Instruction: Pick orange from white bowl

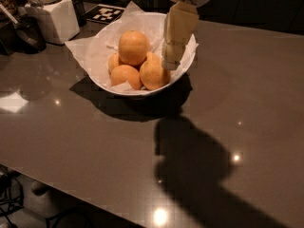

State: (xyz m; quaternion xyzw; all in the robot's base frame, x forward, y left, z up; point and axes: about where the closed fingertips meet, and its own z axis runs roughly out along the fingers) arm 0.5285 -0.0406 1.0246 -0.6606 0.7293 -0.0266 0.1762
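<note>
The white bowl (102, 77), lined with crumpled white paper, stands on the grey counter at the upper middle. Several oranges lie in it. The largest, roundest orange (133, 47) sits on top of the pile. Two smaller ones (125, 75) (153, 75) lie in front of it. My gripper (171, 63) hangs from above over the bowl's right side, its cream fingers pointing down, just right of the top orange and above the front right one. It holds nothing that I can see.
A boxy white canister (51, 14) with a stacked lid stands at the back left, a dark object (26, 32) beside it. A black-and-white tag (105, 14) lies behind the bowl. The counter's front edge (95, 198) runs diagonally at the lower left.
</note>
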